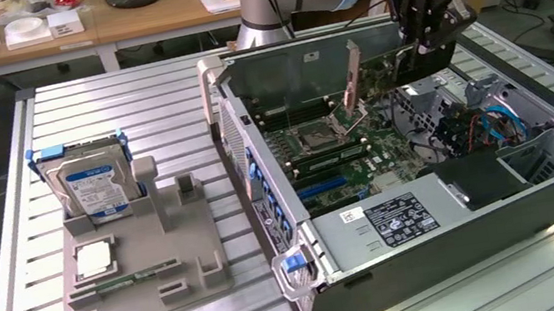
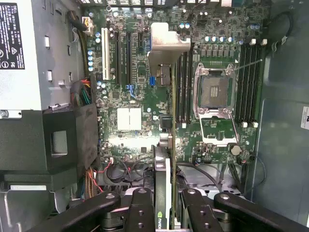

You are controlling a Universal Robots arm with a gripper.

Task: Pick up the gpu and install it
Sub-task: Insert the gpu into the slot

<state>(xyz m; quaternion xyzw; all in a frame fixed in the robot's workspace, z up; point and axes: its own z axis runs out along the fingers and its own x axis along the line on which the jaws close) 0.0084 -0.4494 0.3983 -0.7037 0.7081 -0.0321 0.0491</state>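
One gpu (image 2: 162, 169) clamped edge-on in narrowed tool (image 2: 166, 195) above motherboard (image 2: 140, 92); best kept upright, edge squared to slot, lowered slowly.

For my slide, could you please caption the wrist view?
Gripper holds the gpu edge-on over the motherboard inside the open case.

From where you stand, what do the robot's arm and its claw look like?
The silver-grey tubular arm has rounded joints with pale blue caps. Its black metal gripper has jointed linkage fingers studded with round bolts.
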